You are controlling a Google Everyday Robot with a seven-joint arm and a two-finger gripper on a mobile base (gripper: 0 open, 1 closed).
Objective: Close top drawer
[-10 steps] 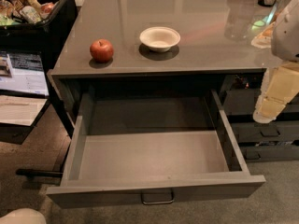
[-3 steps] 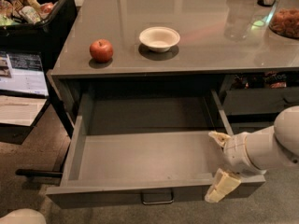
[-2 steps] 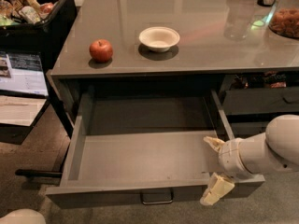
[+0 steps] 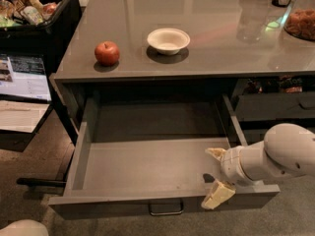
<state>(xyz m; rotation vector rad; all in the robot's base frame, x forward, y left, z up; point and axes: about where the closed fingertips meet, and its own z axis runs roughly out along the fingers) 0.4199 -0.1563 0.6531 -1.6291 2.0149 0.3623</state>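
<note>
The top drawer of the grey counter is pulled far out, its plain grey box interior empty. Its front panel runs along the bottom of the view, with a small metal loop handle at its centre. My gripper is at the drawer's front right. Its two cream fingers are spread open: one fingertip is over the drawer's inside, the other finger hangs in front of the panel, so they straddle the panel's top edge. My white arm comes in from the right.
On the counter top sit a red apple, a white bowl, a clear glass and a dish of snacks. A black bin of packets stands at the left. Another drawer is at the right.
My arm came down from beside the counter's right to the drawer's front right corner, then shifted left along the front panel. The drawer has stayed open.
</note>
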